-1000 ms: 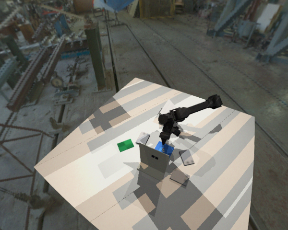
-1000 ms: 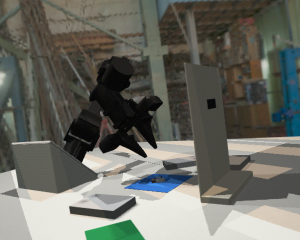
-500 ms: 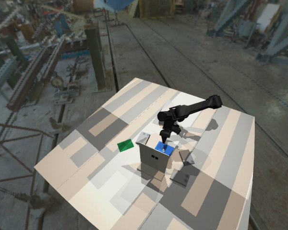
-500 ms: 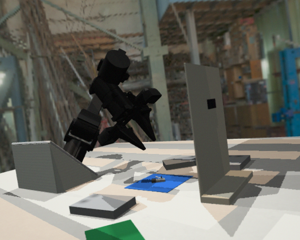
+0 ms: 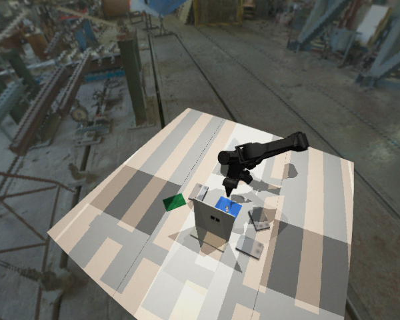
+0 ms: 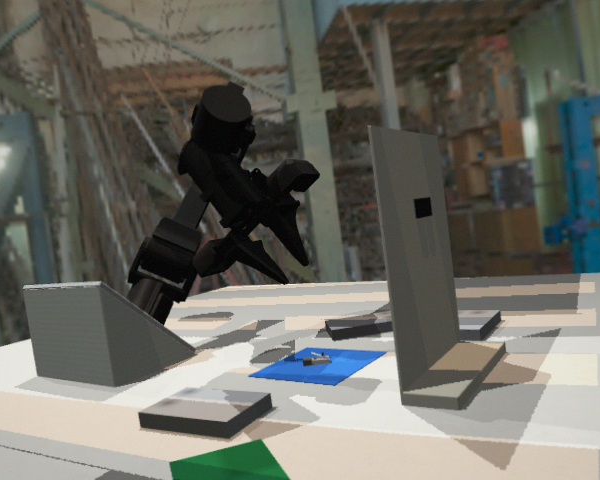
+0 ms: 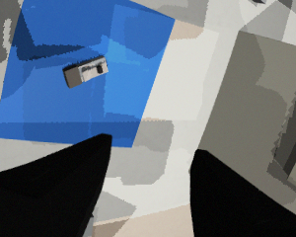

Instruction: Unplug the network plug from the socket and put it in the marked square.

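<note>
blue marked square (image 6: 318,365) on the striped beige-and-grey bench (image 6: 522,428) carries the small grey network plug (image 6: 316,359), which lies on its side inside the square, just in front of the upright grey panel (image 6: 416,268). the black two-fingered pincer (image 6: 292,268) hangs above the bench, clear of the plug and the panel, its pointed fingers apart with nothing between them. the panel's dark socket (image 6: 423,207) stands vacant. a flat grey slab (image 6: 204,410) lies near the square, a green patch (image 6: 228,461) beyond it
</note>
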`<control>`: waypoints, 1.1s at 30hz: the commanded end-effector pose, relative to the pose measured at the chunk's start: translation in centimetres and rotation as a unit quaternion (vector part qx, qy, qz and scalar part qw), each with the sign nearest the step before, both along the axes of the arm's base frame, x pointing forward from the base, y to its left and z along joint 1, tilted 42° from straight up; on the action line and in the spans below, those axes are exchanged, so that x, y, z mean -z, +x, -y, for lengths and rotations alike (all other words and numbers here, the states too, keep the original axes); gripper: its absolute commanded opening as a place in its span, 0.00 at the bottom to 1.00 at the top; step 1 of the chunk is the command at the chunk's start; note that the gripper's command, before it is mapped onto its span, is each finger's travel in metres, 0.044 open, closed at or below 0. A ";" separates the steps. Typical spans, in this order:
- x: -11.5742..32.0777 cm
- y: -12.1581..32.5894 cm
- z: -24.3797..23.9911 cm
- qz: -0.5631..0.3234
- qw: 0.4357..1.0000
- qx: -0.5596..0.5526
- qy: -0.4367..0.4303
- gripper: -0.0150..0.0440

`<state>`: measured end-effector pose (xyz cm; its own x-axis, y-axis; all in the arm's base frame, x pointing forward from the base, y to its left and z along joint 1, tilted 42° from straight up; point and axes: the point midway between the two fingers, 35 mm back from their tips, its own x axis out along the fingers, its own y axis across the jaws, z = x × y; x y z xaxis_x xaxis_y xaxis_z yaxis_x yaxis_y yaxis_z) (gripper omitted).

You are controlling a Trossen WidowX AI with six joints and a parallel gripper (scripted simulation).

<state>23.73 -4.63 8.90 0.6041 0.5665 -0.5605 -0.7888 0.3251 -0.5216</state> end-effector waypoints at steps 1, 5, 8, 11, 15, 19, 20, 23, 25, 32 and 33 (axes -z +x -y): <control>-0.6 -0.1 0.3 0.003 1.000 -0.001 0.001 0.52; -1.0 -0.2 0.6 0.004 1.000 0.000 0.002 0.52; -0.8 -0.2 0.5 0.001 1.000 0.000 0.001 0.52; -1.2 -0.1 1.0 0.000 1.000 0.002 0.001 0.52; -2.0 -0.1 1.8 -0.001 1.000 0.005 0.000 0.52; -2.8 0.0 2.6 -0.004 1.000 0.008 0.000 0.52; -3.0 0.0 2.8 -0.004 1.000 0.009 0.001 0.52; -3.5 -0.1 3.4 -0.006 1.000 0.011 0.002 0.52; -3.9 -0.1 3.7 -0.007 1.000 0.012 0.002 0.52; -5.3 -0.2 4.9 -0.006 1.000 0.010 0.002 0.52; -5.5 -0.2 5.0 -0.006 1.000 0.009 0.002 0.52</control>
